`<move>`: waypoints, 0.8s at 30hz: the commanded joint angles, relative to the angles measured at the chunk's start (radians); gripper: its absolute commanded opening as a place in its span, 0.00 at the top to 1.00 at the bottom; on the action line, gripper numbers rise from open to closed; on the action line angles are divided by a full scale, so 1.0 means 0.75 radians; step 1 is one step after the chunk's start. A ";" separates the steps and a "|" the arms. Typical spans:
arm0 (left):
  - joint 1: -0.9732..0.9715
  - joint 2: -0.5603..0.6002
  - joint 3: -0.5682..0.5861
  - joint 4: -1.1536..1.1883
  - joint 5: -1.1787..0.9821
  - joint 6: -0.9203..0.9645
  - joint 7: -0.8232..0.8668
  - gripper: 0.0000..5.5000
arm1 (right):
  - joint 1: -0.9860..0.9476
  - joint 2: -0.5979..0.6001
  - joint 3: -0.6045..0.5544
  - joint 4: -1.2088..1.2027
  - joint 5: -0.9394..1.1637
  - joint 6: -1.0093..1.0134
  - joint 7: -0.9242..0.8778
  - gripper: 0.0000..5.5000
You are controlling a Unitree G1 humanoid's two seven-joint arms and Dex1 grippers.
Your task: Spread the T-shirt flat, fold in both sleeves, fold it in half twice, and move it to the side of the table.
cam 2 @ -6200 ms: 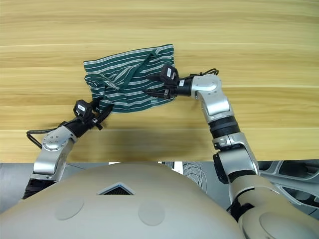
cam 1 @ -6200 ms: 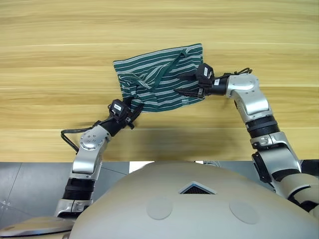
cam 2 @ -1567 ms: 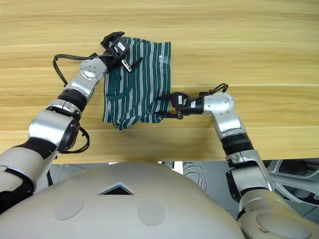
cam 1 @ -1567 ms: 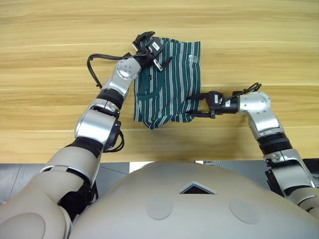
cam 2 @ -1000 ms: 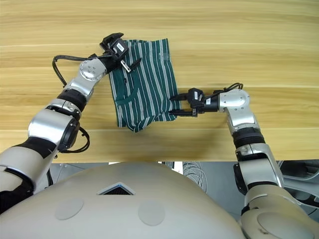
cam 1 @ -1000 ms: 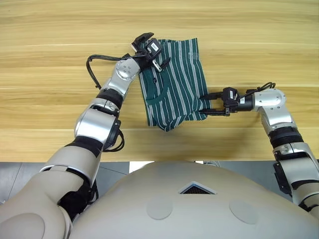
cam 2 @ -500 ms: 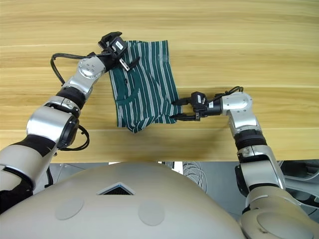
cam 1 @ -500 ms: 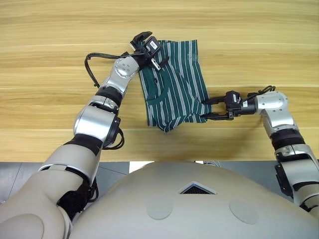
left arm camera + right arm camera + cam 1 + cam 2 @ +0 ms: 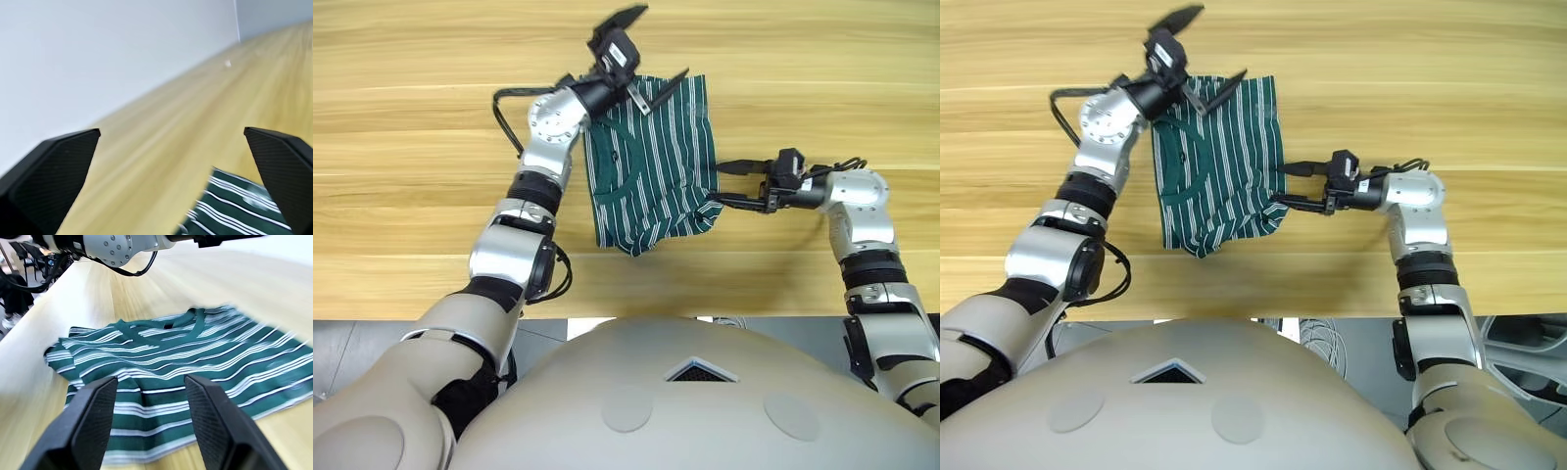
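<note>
1. T-shirt [image 9: 651, 166]: green with white stripes, folded into a narrow oblong, its 6 o'clock end rumpled. It lies on the wooden table [image 9: 411, 117], about mid-width.
2. left tool [image 9: 644, 54]: fingers spread wide, raised over the shirt's 12 o'clock edge, holding nothing.
3. right tool [image 9: 732, 184]: fingers spread, just beside the shirt's 3 o'clock edge, gripping nothing.
</note>
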 commanded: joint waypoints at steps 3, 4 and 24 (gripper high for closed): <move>0.413 0.388 0.142 -0.376 -0.076 0.022 -0.147 0.02 | 0.151 -0.132 -0.070 -0.093 0.025 -0.104 0.092 0.54; 0.492 0.437 0.160 -0.407 -0.069 0.007 -0.153 0.02 | 0.151 -0.136 -0.069 -0.076 0.012 -0.122 0.091 0.54; 0.872 0.747 -0.124 -0.424 0.746 -0.649 0.166 0.02 | -0.171 -0.049 0.344 0.419 -0.518 -0.764 -0.229 0.35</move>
